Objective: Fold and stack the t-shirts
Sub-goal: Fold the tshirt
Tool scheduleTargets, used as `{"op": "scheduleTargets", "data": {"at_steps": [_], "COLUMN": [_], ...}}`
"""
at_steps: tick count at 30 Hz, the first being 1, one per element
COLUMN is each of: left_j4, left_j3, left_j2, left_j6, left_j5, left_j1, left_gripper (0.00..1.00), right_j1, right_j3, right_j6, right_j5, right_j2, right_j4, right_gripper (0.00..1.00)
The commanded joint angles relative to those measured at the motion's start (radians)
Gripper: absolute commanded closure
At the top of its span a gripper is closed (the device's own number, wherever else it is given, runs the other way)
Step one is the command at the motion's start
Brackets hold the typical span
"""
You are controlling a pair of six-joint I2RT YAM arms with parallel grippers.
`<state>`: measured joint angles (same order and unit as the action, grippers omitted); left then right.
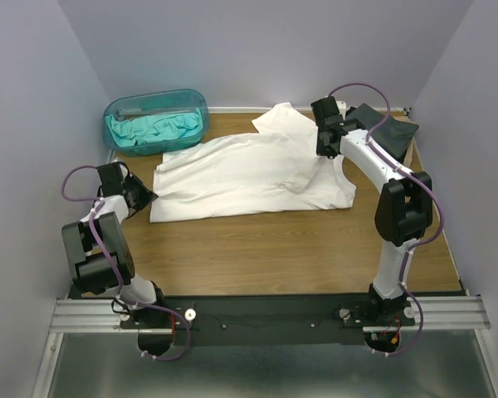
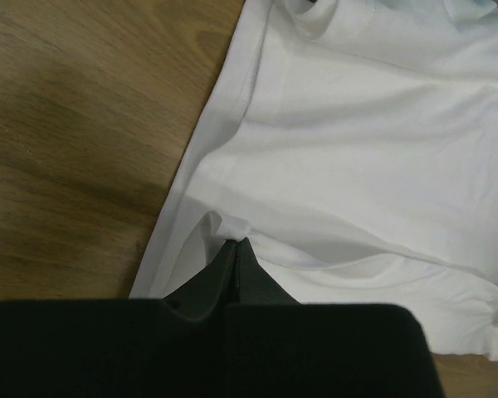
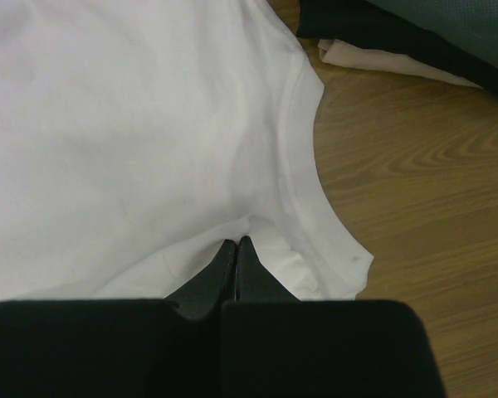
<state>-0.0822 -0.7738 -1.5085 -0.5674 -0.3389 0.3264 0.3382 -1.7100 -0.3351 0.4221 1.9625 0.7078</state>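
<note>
the white t-shirt (image 1: pixel 249 174) lies spread across the middle of the table (image 1: pixel 274 249). the left pincer (image 2: pixel 236 245) is clenched on a pinch of cloth just inside its left edge, and the right pincer (image 3: pixel 236 242) is clenched on cloth beside the collar band. dark folded shirts (image 1: pixel 390 128) sit far right, just beyond the collar. a teal shirt (image 1: pixel 153 128) fills the tub (image 1: pixel 191 98) far left. bare wood runs along the near side.
</note>
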Motion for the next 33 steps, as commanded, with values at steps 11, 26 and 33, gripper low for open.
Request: {"op": "scheduleTargets", "data": {"at_steps": [11,26,33], "left_j4": [0.015,0.045,0.127], "left_j3": [-0.085,-0.018,0.088], "left_j2": [-0.059,0.208,0.151], "left_j6": [0.043,0.061,-0.018], "left_j5": [0.017,0.141,0.061], "left_j1": [0.01,-0.101,-0.222], "left_gripper": [0.72,0.32,0.32], "right_j1": [-0.01,-0.099,-0.163], "right_j3": [-0.097,0.112,0.451], "right_j6": [0.051,-0.011,-0.055], "right_j5": [0.011,-0.178,-0.261], "right_j2": [0.075,-0.051,-0.263], "right_j4": [-0.004,-0.007,-0.056], "right_gripper": [0.97,0.07,0.22]}}
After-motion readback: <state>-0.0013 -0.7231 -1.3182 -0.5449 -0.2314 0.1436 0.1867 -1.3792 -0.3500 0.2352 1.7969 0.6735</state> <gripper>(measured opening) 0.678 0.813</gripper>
